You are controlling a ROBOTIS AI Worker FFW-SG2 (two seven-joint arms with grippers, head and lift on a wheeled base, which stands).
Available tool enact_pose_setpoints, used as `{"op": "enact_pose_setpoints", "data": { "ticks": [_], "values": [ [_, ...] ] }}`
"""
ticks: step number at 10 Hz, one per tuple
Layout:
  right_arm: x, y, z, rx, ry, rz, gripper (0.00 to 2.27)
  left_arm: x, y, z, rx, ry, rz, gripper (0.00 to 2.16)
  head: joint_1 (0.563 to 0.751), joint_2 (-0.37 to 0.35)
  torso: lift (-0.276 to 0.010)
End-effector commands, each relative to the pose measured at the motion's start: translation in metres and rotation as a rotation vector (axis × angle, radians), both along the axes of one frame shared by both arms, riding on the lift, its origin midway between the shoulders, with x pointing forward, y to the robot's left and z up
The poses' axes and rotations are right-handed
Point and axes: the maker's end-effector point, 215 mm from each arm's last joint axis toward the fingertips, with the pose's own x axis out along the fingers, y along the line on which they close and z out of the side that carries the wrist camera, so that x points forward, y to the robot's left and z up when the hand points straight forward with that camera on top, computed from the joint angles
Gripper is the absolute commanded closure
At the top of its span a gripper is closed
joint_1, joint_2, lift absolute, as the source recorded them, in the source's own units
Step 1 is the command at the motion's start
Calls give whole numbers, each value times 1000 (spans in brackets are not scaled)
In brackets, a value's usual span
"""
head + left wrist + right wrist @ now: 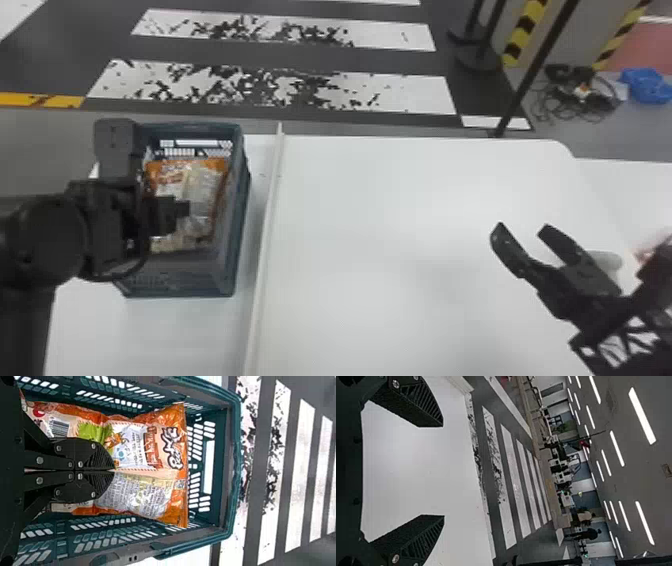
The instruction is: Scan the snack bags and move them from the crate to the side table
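Lying in crate point(235, 220) beneath pressed-together left gripper point(183, 209): snack bag point(136, 457); right gripper point(522, 230) spread

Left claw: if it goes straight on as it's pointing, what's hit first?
Most likely the orange snack bag in the crate; the left claw's shut tips overlap its printed face. Depth unclear: can't tell how much gap remains.
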Motion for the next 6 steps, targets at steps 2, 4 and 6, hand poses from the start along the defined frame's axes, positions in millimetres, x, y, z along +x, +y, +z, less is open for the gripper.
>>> {"op": "enact_pose_setpoints", "data": {
  "ticks": [2,4,6],
  "values": [
    [-4,-6,1,6,-4,-6,110,-1,-4,19,18,-63,3,1892,695,-53,-87],
    [-7,-11,2,9,-8,-15,110,-5,-7,27,35,-85,8,1892,695,-64,-87],
    [-11,-12,2,14,-11,-18,110,-9,-5,31,46,-96,15,1892,695,-72,-87]
  ]
}}
